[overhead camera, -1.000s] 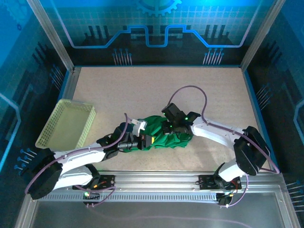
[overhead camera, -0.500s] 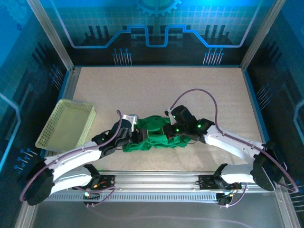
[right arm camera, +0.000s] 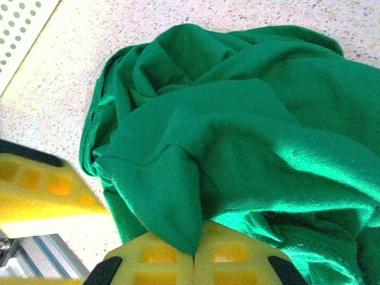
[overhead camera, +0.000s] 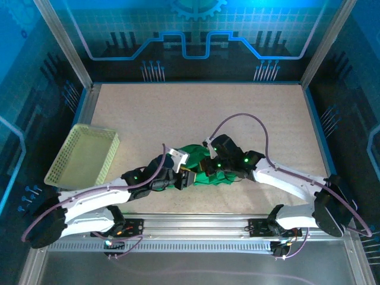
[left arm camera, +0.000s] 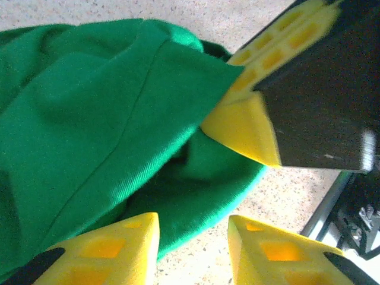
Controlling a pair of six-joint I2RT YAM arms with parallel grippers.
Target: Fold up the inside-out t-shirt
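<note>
Speckled tabletop (overhead camera: pixel 178 113), and the left gripper (left arm camera: pixel 193 228) has let go, backed off and swung in again, its jaws apart with nothing between them. The right gripper (right arm camera: pixel 195 252) stays pinched on a fold of the inside-out t-shirt (overhead camera: pixel 196 153), bunched mid-table between both; looks like a regrasp, no fold made yet. Count: one shirt, one basket (overhead camera: pixel 83 155), two grippers
</note>
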